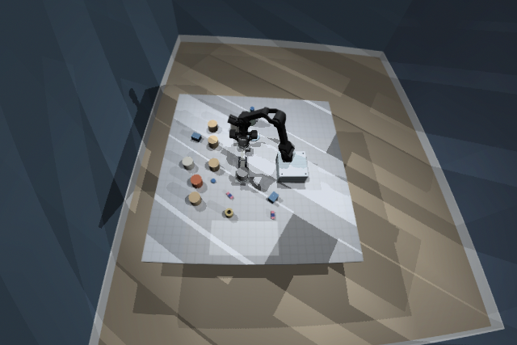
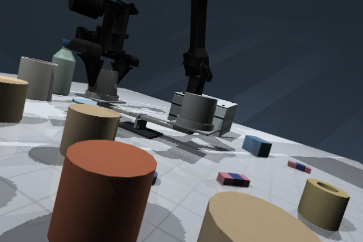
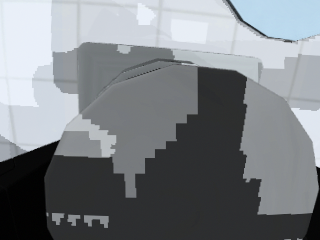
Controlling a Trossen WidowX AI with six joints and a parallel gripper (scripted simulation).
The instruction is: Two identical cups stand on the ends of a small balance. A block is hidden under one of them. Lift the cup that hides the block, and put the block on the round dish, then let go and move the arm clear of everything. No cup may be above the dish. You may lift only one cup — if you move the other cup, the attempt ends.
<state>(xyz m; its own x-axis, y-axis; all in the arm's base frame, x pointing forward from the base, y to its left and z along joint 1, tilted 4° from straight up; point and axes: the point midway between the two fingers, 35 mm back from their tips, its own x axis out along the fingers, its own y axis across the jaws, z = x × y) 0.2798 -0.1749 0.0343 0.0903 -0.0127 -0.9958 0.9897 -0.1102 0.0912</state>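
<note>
The end effector [image 1: 243, 139] [image 2: 104, 79] grips a smooth grey cup [image 1: 242, 144] [image 2: 107, 82] [image 3: 220, 150]; flared, upside down.

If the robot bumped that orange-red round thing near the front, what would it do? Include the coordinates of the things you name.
The orange-red cylinder [image 1: 195, 180] [image 2: 102, 198] stands upright on a flat end, so a gentle low push would probably just slide it. Pushed hard near the top, it might tip. Its side is round, so once over it could roll.
</note>
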